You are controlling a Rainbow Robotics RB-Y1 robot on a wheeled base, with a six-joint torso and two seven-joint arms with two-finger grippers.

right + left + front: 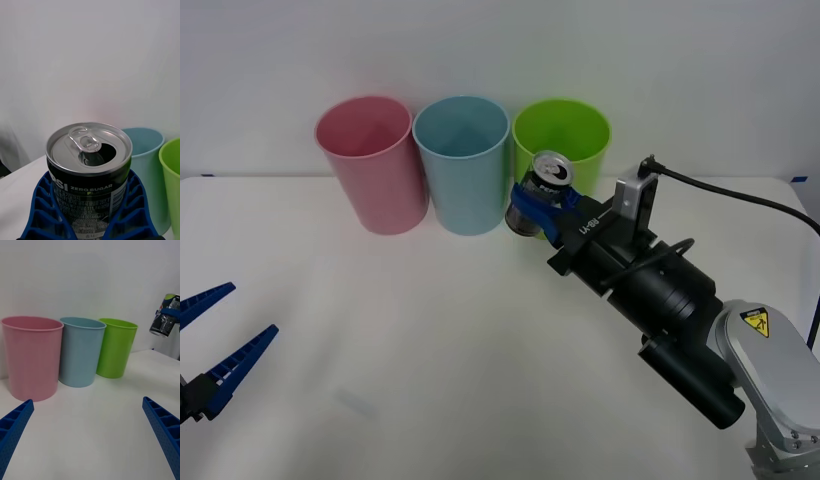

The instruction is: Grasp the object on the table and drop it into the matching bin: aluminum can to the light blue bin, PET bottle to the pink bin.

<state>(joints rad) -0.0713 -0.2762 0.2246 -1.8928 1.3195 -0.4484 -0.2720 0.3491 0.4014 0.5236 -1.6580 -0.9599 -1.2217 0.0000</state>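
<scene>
The aluminum can [541,186] is a short dark can with a shiny pull-tab top [89,147], held up off the white table [430,360]. My right gripper [542,207] is shut on it, blue fingers [41,210] hugging both sides. The can hangs in front of the gap between the light blue bin [462,163] and the lime green bin [564,145], about level with their rims. The pink bin [372,162] stands left of the blue one. My left gripper [205,340] is open, held well above the table's front left; its wrist view shows the can [166,315] in the air to the right.
The three bins stand side by side along the back of the table, against a white wall. My right arm's black forearm [680,320] stretches diagonally over the right half of the table. A black cable [740,195] runs off to the right.
</scene>
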